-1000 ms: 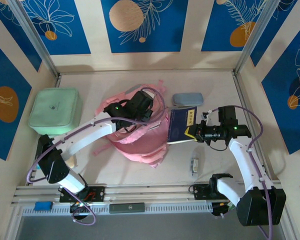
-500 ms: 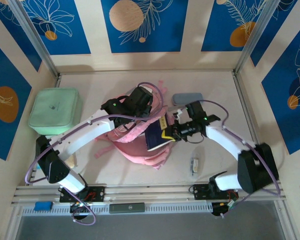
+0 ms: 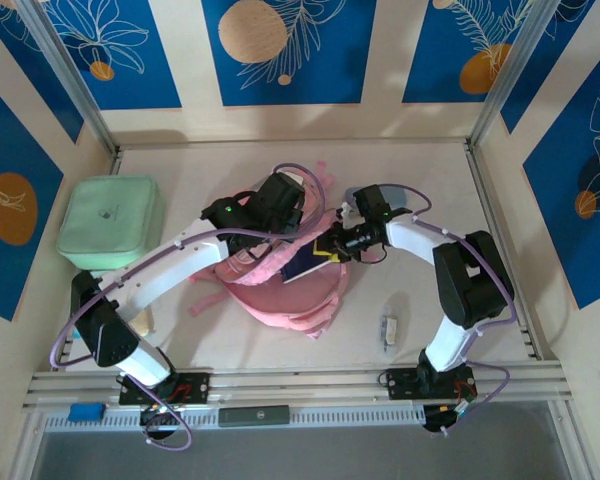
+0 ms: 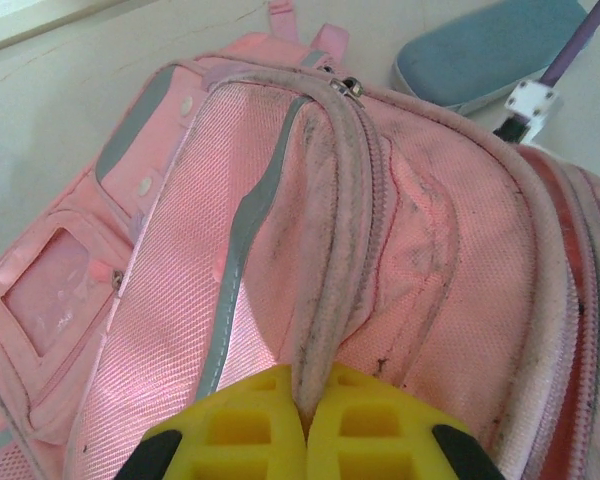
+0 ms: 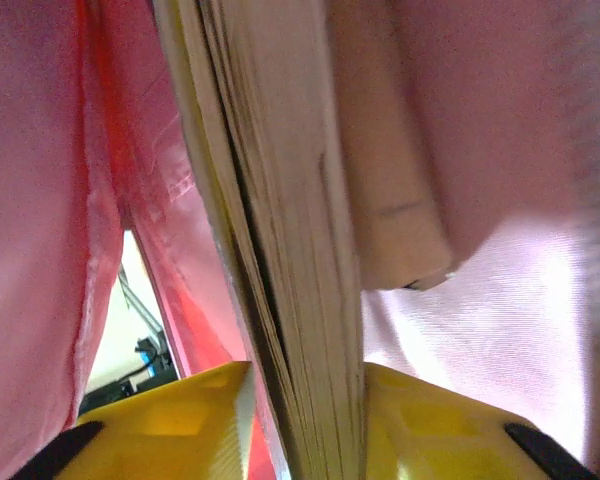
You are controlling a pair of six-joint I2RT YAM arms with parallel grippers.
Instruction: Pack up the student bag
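The pink student bag (image 3: 280, 285) lies mid-table with its mouth facing right. My left gripper (image 3: 283, 222) is shut on the bag's padded zipper rim (image 4: 332, 250) and holds that edge up; its yellow fingers (image 4: 250, 430) pinch the fold. My right gripper (image 3: 330, 248) is opening around a dark blue book (image 3: 308, 262), which is partly inside the bag's opening. In the right wrist view the book's page edge (image 5: 280, 230) stands between yellow fingertips (image 5: 420, 425), with pink lining (image 5: 500, 300) all around.
A mint-green square case (image 3: 110, 220) sits at the far left. A grey-blue pouch (image 3: 390, 196) lies behind the right arm, also seen as a blue-grey pouch (image 4: 490, 50). A small white item (image 3: 388, 329) rests near the front right. Walls enclose the table.
My right gripper has carried the blue book leftward from the bag's right edge into the bag's mouth. My left gripper has kept hold of the bag's rim, shifting slightly.
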